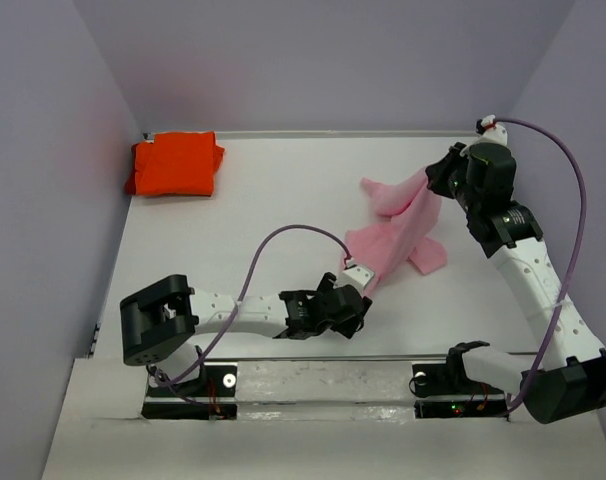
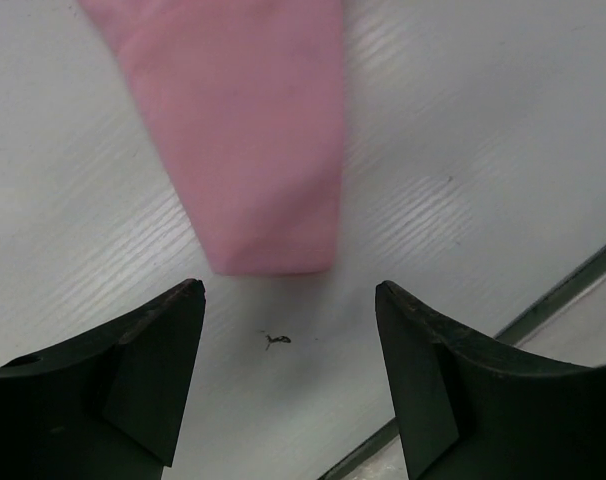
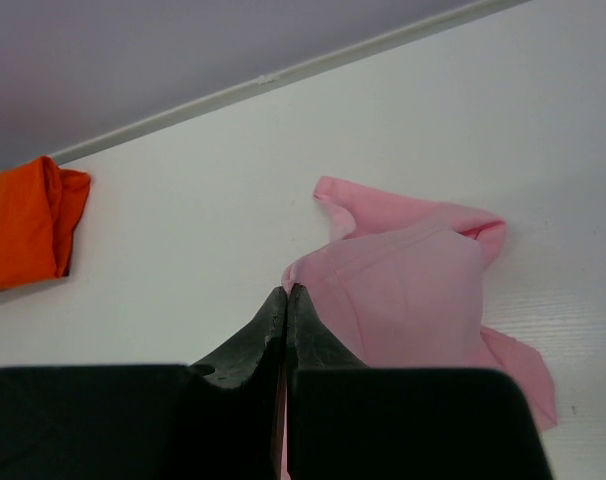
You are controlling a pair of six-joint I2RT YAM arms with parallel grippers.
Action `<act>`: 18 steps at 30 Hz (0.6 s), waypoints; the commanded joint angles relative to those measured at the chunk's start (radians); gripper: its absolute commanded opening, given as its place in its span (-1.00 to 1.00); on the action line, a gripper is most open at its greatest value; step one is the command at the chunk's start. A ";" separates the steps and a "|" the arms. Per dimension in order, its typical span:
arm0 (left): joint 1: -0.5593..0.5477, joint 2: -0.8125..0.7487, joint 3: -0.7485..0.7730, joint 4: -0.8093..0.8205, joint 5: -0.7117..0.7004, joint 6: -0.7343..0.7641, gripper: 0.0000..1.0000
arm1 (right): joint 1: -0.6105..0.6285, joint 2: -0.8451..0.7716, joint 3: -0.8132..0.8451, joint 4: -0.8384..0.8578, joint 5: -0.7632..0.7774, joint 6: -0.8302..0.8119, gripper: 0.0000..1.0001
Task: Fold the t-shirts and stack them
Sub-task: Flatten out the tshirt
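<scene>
Pink t-shirt: rumpled, unfolded, on the right half of the table, about mid-depth. One end is drawn up off the surface toward the right edge. A narrow flap trails toward the near edge.

Right gripper: jaws pressed together, pinching the raised pink cloth at the tips.

Left gripper: jaws spread wide with nothing between them. It is low over the table just short of the flap's squared end, not touching it.

Orange t-shirt: folded into a thick pad in the far left corner, against the back wall and well apart from the pink one.

Surface: white, matte, faintly streaked. A metal strip runs along the near edge. A small dark speck lies between the left fingers.

Room: pale lilac walls enclose three sides.

Around: a purple cable loops over each arm. The right arm reaches in along the right edge.
</scene>
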State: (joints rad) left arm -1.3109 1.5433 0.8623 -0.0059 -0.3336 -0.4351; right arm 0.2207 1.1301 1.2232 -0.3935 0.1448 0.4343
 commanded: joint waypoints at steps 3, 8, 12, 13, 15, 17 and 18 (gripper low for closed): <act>-0.027 0.081 0.012 -0.072 -0.143 -0.017 0.57 | -0.007 -0.013 0.001 0.022 -0.014 0.001 -1.00; -0.047 0.147 0.009 -0.046 -0.176 -0.027 0.57 | -0.007 -0.015 -0.005 0.025 -0.014 0.004 -1.00; -0.060 0.147 0.018 -0.029 -0.174 -0.030 0.57 | -0.007 -0.010 -0.013 0.025 -0.013 0.001 -1.00; -0.068 0.140 0.032 -0.034 -0.174 -0.027 0.57 | -0.007 -0.010 -0.014 0.025 -0.013 0.001 -1.00; -0.077 0.135 0.049 -0.046 -0.177 -0.021 0.57 | -0.007 -0.010 -0.014 0.027 -0.014 0.001 -1.00; -0.085 0.138 0.078 -0.072 -0.189 -0.019 0.57 | -0.007 -0.004 -0.013 0.027 -0.016 0.001 -1.00; -0.090 0.141 0.084 -0.075 -0.197 -0.013 0.58 | -0.007 -0.004 -0.013 0.027 -0.017 0.001 -1.00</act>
State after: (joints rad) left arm -1.3815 1.6863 0.8833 -0.0589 -0.4767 -0.4538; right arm 0.2207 1.1305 1.2072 -0.3931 0.1383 0.4408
